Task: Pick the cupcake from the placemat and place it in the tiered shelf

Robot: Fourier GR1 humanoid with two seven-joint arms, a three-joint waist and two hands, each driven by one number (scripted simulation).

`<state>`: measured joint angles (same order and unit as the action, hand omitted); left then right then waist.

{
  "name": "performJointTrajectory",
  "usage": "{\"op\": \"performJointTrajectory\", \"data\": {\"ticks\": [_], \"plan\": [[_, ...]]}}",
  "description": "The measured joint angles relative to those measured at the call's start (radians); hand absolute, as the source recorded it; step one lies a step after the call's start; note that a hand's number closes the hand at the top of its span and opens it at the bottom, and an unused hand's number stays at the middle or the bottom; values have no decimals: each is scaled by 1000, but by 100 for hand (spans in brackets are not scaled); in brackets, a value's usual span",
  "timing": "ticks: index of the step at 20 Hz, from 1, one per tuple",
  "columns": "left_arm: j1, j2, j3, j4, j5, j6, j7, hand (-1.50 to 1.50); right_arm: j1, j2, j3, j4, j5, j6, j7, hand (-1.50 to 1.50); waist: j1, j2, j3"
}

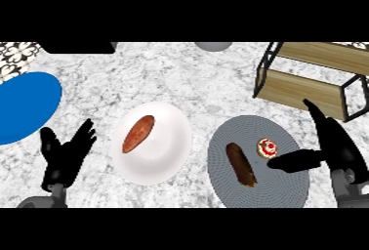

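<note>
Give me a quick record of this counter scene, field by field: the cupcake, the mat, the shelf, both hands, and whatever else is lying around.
cupcake: on the grey placemat, just right of and behind its middle, not yet picked
also on placemat: dark brown oblong food
tiered shelf: upper right, wooden boards in a black frame
right hand: open, thumb next to the cupcake, fingers pointing toward the shelf
left hand: open, resting at lower left
white plate: centre, holding a reddish-brown oblong food
blue plate: left edge
</note>
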<state>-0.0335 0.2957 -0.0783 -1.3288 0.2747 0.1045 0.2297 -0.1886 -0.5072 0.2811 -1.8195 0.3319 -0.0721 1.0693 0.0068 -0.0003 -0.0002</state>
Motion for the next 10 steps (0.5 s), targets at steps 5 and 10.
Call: {"op": "performJointTrajectory", "data": {"ticks": [5, 10], "plan": [[-21, -2, 14, -3, -3, -6, 30, 0, -14, 60, 31, 39, 93, 12, 30, -150, -2, 0, 0], [-11, -18, 20, -14, -19, -3, 35, 0, 0, 117, 37, 65, 178, 21, 34, -150, -4, 0, 0]]}}
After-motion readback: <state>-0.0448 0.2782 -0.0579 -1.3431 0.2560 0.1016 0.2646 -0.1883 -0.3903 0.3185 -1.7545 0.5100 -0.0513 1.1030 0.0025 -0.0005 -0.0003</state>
